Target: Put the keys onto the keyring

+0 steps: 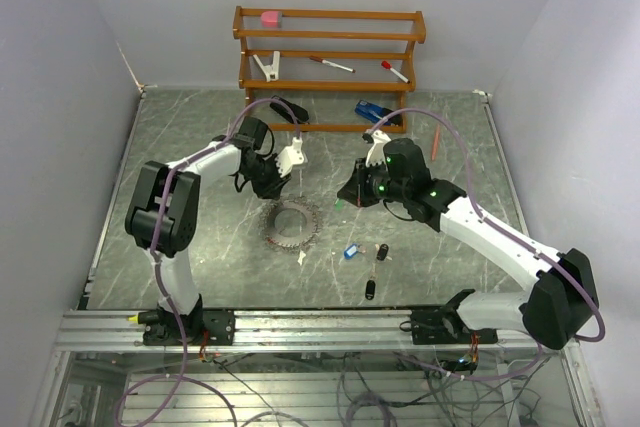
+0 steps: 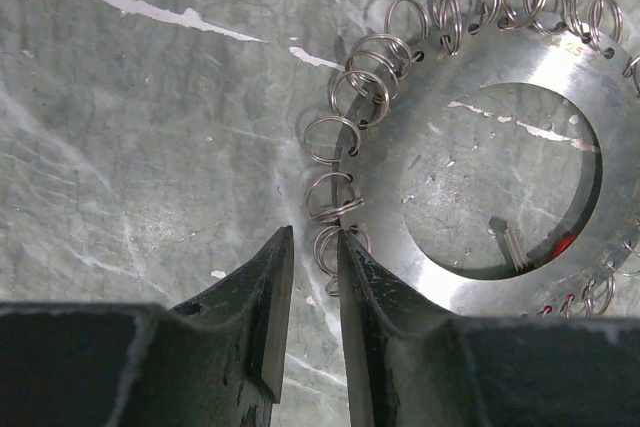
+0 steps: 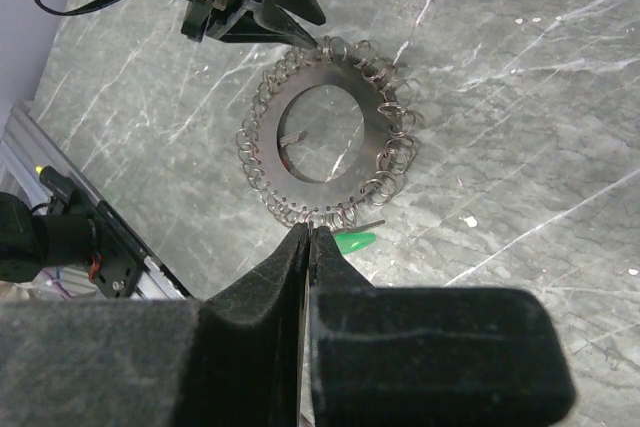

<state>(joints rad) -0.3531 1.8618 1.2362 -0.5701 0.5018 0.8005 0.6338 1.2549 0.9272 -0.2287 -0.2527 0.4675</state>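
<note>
Right pincer (image 3: 308,235): jaws together bar a hairline, and by the look of it clamped on the green key (image 3: 355,240). The key's head juts out right of the tips, well above the table and off to the right of the keyring (image 3: 265,142).

Step in hand, as judged: threading the first key. The green key is still held high, short of the rim, and is not yet on any of the wire loops (image 2: 335,137) that fringe it. The next move calls for a fine line-up of the key's hole with one loop end, with the ring kept from sliding.

Items, near to far:
1. Black key (image 1: 370,289): loose on the table (image 1: 200,267), right of centre, nearest the arm bases.
2. Blue key (image 1: 350,251) and second black key (image 1: 383,252): loose, side by side, a little farther off and near the ring's right side.
3. Keyring: flat on the table at centre, between the two pincers.
4. Left pincer (image 2: 312,242): at the ring's far-left rim, jaws a narrow slit apart. One loop lies in the slit and runs behind one finger. No firm pinch can be made out.
5. Rack (image 1: 330,15): against the far wall, holding markers (image 1: 330,64), well apart from the work.
</note>
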